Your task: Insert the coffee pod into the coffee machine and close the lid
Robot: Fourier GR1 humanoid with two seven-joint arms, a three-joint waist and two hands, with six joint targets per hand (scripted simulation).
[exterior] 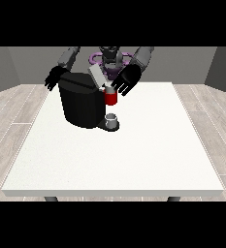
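Hand hovering at the coffee machine's raised lid

Taking the coffee machine (83, 104) as landmark and working from the camera back: the bare white table (119, 160) spreads before it; at its near foot, to the view's right, a small grey thing (112, 119) sits on the dark drip base, and I cannot tell whether it is the pod or a cup. Just above that is a red thing at the machine (110, 98). The grey lid (97, 76) slants up, open. The hand at the view's right (126, 80) hangs just beyond the red thing, fingers spread and straight, holding nothing. The hand at the view's left (53, 78) shows behind the machine's far corner, fingers relaxed, empty. A pod should be light, stiff, smooth-sided; pinching across its rim seems safest.
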